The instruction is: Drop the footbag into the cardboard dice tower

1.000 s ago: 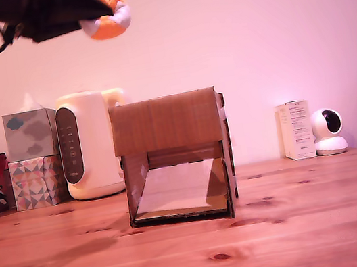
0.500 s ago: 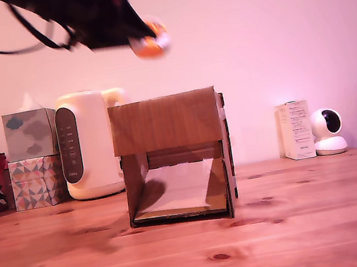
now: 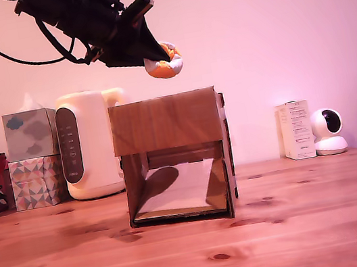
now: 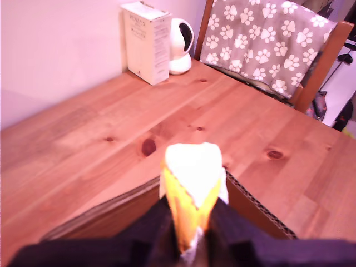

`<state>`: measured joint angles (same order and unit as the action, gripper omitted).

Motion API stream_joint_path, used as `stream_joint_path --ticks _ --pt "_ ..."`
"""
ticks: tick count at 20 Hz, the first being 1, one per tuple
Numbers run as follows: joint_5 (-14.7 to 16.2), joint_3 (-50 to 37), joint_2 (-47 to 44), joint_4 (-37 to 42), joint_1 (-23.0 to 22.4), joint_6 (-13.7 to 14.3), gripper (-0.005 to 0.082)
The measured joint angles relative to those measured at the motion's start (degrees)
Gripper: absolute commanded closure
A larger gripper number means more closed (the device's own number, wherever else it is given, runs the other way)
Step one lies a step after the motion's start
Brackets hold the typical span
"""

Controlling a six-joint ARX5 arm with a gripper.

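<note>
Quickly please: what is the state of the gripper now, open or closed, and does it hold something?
Gripper: closed on the footbag, held above the cardboard dice tower.

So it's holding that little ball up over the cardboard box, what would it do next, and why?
Probably ease a touch lower and then open. The gripper is shut on the footbag, which hangs just above the top of the cardboard dice tower. In the wrist view the footbag sits over the tower's open top edge, so it looks about lined up to fall in.
</note>
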<state>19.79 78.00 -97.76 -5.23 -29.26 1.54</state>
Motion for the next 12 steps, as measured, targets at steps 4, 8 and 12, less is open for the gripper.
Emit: stream_joint_path --ticks 4,8,12 --pt "-0.8 0.0 0.0 -0.1 0.0 0.1 0.0273" --pt "-0.8 0.3 0.7 -3.9 0.0 0.2 0.0406" --pt "-0.8 0.3 6.0 -11.8 0.0 0.2 0.078"
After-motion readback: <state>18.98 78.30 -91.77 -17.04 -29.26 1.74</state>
